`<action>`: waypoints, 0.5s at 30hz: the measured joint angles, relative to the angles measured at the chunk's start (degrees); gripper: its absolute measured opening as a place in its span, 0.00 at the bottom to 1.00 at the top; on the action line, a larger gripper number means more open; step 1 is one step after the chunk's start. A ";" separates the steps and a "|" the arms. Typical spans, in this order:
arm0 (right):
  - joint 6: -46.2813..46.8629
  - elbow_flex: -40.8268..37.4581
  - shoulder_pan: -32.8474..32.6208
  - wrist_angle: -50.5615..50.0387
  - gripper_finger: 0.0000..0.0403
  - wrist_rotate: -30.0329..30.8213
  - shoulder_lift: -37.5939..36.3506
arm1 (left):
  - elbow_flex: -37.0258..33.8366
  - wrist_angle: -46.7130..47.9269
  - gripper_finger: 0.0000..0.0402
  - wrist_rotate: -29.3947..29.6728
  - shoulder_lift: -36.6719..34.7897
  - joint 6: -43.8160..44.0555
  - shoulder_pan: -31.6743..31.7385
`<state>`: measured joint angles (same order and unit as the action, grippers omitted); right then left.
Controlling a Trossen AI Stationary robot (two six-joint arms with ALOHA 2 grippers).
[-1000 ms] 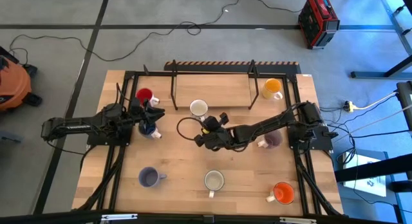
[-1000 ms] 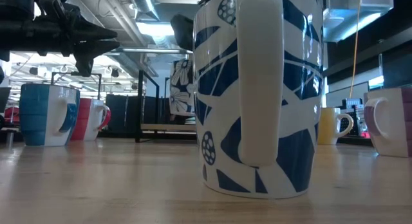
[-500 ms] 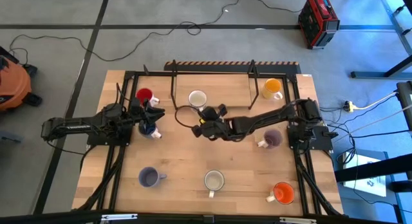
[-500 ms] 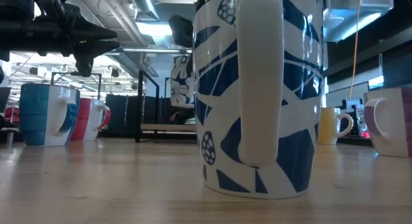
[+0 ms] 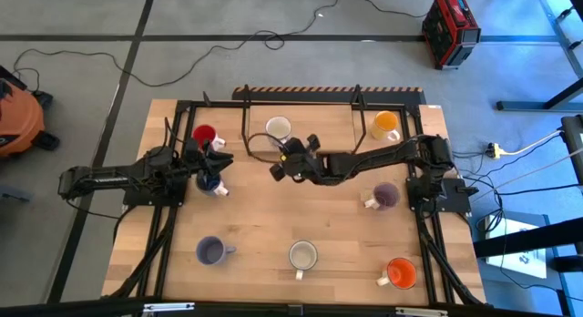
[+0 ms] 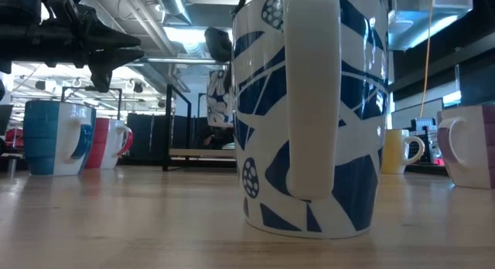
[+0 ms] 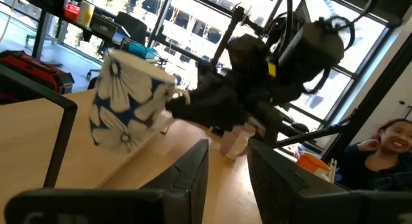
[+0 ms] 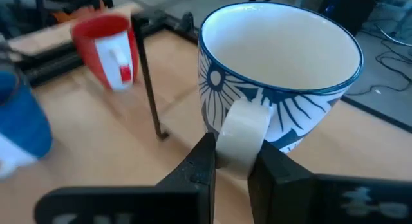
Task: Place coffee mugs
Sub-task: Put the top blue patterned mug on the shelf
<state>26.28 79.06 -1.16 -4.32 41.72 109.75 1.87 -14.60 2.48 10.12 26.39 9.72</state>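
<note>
White mug lifted by its handle

White mug with blue flowers sits upper centre, above the tabletop, its handle pinched by the right tool. Left tool hovers half-open over a blue mug, centre-left.

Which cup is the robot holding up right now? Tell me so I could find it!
Look at the black metal frame at the far edge of the wooden table. Just in front of it, the right gripper pinches the handle of a white mug. Unlike the red-and-white mug nearby, this one has blue flower patterns and hangs in the air.
</note>
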 joint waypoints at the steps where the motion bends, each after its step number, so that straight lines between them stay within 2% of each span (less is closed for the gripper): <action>1: -0.45 0.53 0.53 0.20 0.09 -0.31 0.00 | 0.00 0.01 0.25 -0.02 0.01 0.00 0.00; 7: -2.55 1.95 4.18 -0.16 0.09 -0.64 -0.02 | 0.00 0.00 0.25 -0.01 -0.01 0.07 0.02; 15: -4.20 2.36 8.31 3.24 0.09 -4.43 1.12 | 0.00 0.00 0.25 0.00 0.01 0.02 0.02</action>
<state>22.08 81.43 7.15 -1.08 37.29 110.88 1.87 -14.60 2.48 10.13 26.41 9.74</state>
